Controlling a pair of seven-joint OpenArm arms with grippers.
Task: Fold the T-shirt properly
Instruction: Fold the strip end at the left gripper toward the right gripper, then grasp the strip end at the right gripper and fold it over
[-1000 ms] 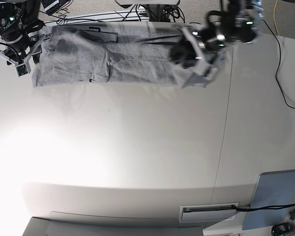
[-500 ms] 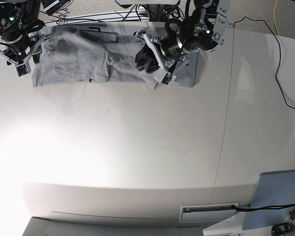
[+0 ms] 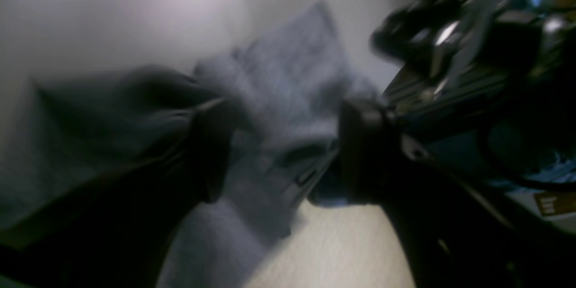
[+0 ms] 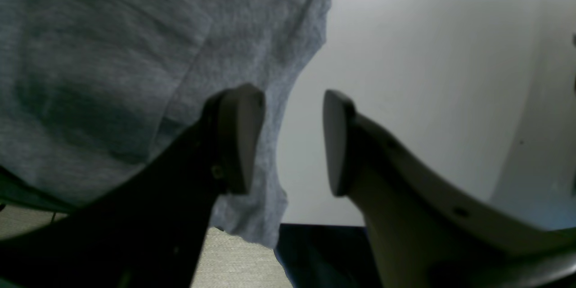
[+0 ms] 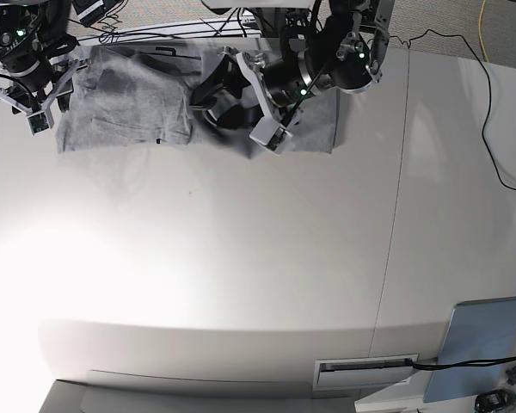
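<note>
A: T-shirt location?
B: Far edge of the bench, grey, spread sideways.
A: Left claw?
B: Over the shirt's middle, fabric bunched between its fingers; wrist view blurred, grip can't tell.
A: Right claw?
B: Jaws apart, at the shirt's edge.

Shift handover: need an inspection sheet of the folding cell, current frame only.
Surface: white table, one seam running front to back.
Job's things: grey T-shirt at the far edge, partly folded.
Clutter: grey panel at the near corner.
Grippers: left tool over the shirt's middle with cloth between its fingers, too blurred to call; right tool open at the shirt's edge.
Cables: black cable trailing over the table edge.
Surroundings: carpet behind.
</note>
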